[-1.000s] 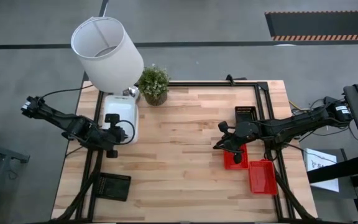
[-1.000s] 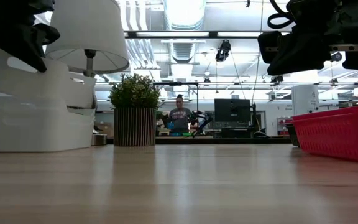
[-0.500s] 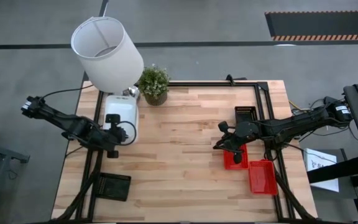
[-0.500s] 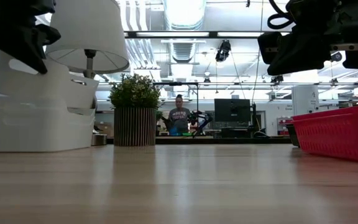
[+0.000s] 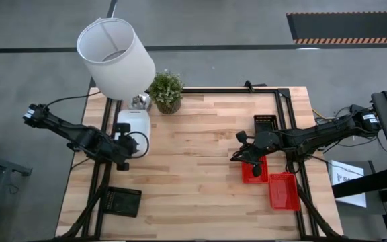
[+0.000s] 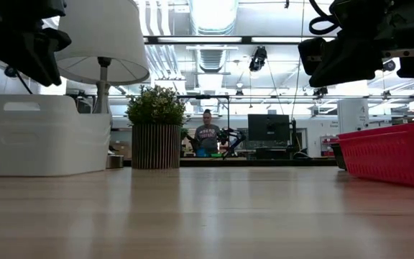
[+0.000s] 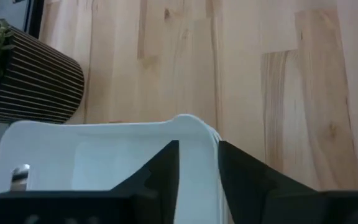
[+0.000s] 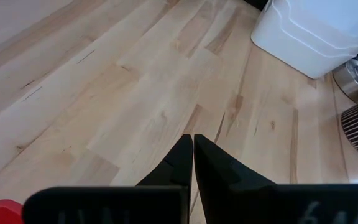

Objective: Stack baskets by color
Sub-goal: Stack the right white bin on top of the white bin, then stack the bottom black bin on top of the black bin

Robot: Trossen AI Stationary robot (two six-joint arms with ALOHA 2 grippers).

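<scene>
The white baskets (image 5: 134, 126) sit nested and level at the table's far left, in front of the lamp; the low view shows them as one white block (image 6: 49, 135). My left gripper (image 7: 197, 144) hovers just above their near rim, open, with one finger over the inside and one over the outside of a rounded corner (image 7: 194, 127). My right gripper (image 8: 193, 142) is shut and empty, in the air over the right half, by a red basket (image 5: 254, 171). A second red basket (image 5: 284, 190) lies beside it. Black baskets lie at the far right (image 5: 265, 123) and near left (image 5: 123, 200).
A white lampshade (image 5: 116, 54) and a potted plant (image 5: 166, 91) stand at the far left by the white baskets. The table's middle (image 5: 193, 154) is bare wood. A person (image 6: 207, 137) stands far off in the room beyond the table.
My left gripper has opened and let go of the upper white basket. That basket was tilted, with one end raised; it has dropped into the white basket below and now sits level. My right arm has kept still.
</scene>
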